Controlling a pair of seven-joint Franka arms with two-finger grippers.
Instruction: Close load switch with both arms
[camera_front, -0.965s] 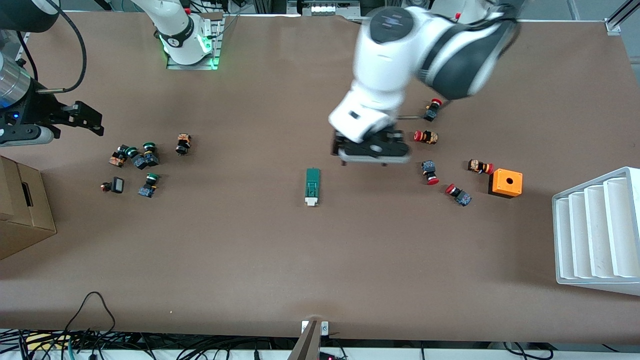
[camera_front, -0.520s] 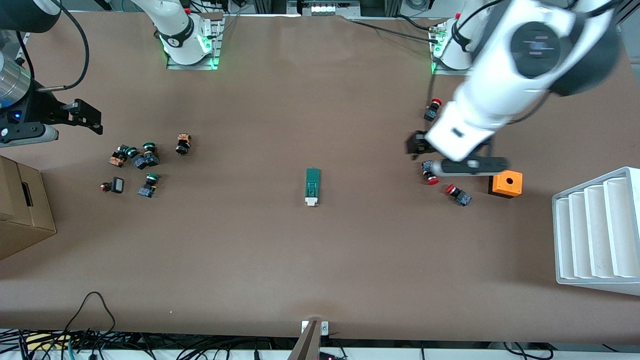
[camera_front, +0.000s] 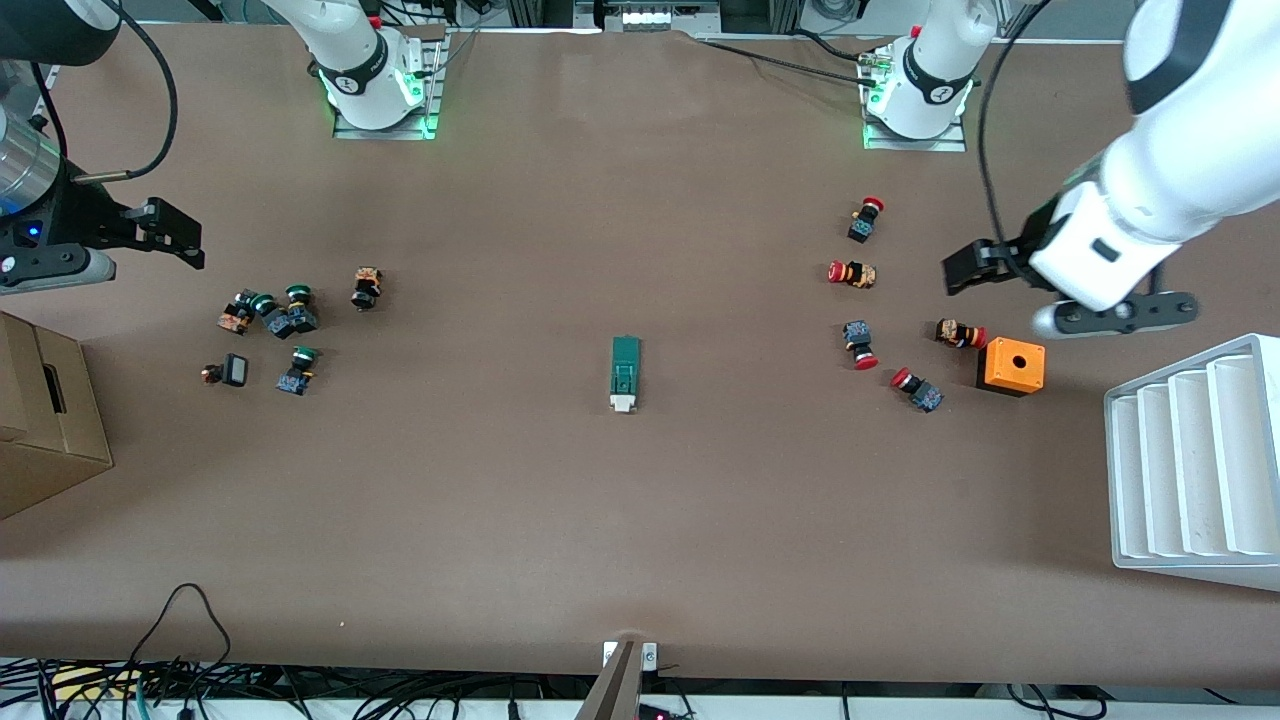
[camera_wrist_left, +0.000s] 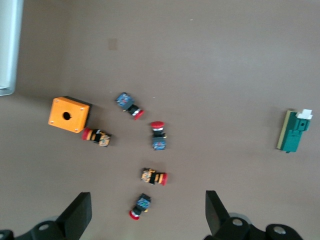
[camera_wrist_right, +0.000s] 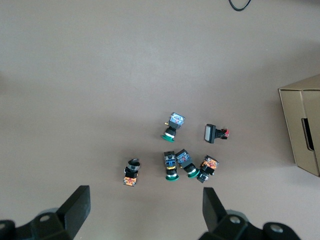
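- The load switch (camera_front: 625, 373) lies flat on the table (camera_front: 640, 520) near its middle, white tab end nearest the front camera, well apart from every other item.
- The left gripper (camera_front: 1010, 268) hangs over the red-capped push buttons (camera_front: 860, 345) and the orange box (camera_front: 1011, 366) at the left arm's end; its fingers (camera_wrist_left: 80, 215) are spread wide and hold nothing.
- The right gripper (camera_front: 160, 232) hangs over the green-capped push buttons (camera_front: 285, 318) at the right arm's end, beside a cardboard box (camera_front: 45, 425); its fingers (camera_wrist_right: 77, 205) are likewise wide apart and empty.
- Neither gripper is near the switch.
- Judgement: the switch looks light, rigid and smooth-sided, likely to slide if pushed from one end. One arm should pinch the long green flanks while the other presses the tab end.
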